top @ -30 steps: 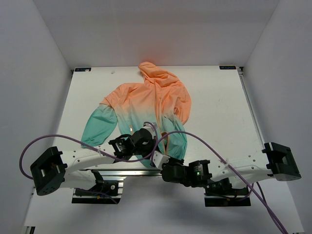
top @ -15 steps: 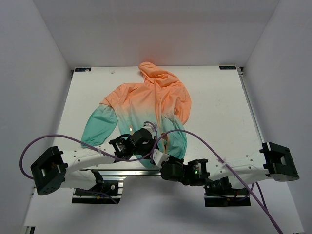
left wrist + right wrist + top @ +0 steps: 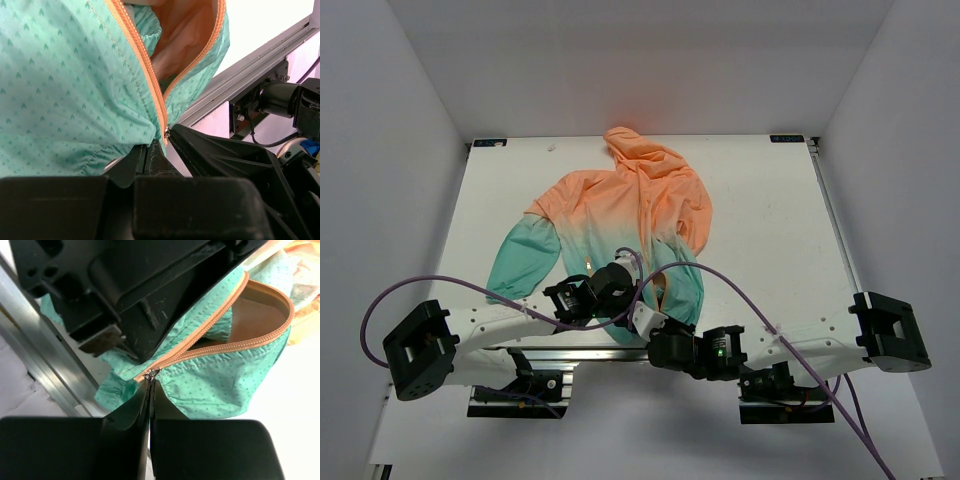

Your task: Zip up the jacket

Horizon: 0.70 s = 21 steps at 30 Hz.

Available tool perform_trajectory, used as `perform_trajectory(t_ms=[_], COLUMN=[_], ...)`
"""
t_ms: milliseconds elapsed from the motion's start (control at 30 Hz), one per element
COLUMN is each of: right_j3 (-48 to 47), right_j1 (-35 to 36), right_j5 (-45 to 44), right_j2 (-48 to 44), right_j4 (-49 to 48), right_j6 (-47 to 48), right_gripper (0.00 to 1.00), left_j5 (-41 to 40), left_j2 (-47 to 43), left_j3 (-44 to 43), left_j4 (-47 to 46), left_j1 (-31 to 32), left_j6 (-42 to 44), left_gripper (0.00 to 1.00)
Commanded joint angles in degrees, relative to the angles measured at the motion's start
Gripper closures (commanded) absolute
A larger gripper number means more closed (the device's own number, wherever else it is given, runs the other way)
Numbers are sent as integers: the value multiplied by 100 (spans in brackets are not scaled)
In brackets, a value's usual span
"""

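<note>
Right hand [image 3: 149, 386] clamped tight, fingertips meeting right at the zipper pull [image 3: 151, 373] at the foot of the orange zipper [image 3: 220, 354], and it looks pinched. Left hand [image 3: 159, 143] closed too, nipping the teal hem of the jacket [image 3: 620, 210], which lies front-up on the bench [image 3: 770, 200], hem at the near edge, teeth gaping above. Best play: left anchors the hem taut, right draws the pull straight toward the hood, slowly, lest thin fabric snag.

- You find wide bare table [image 3: 770, 220] right of the jacket [image 3: 620, 205], a narrower strip on its left.
- At the hem, left gripper [image 3: 157, 145] and right gripper [image 3: 149, 387] crowd together; purple cables [image 3: 450, 279] loop over both arms.
</note>
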State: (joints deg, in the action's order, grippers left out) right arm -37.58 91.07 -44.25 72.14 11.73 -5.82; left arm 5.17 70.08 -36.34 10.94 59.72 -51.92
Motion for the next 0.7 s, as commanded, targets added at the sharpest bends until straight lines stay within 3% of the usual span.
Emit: perform_trajectory(t_ms=[0,167,367,667], right_j3=[5,-3,-109,-495], right_j1=[-107,-186,-308,-888], right_j5=[-443,-637,-1516,-1526], right_j2=[63,72,98,309], right_j4=[-408,-285,-347,-373], right_j6=[-94,-182,-357,-314], right_gripper=[100,100,100,100], left_j5=[213,204,248,336], left_j2=[-21,-39,-39,-65], left_j3=[-154,-189,-242,-260], left_j4=[-48,48,233,496], left_j1=[39,39,39,48], left_j6=[121,147,182,209], left_gripper=[100,100,100,100])
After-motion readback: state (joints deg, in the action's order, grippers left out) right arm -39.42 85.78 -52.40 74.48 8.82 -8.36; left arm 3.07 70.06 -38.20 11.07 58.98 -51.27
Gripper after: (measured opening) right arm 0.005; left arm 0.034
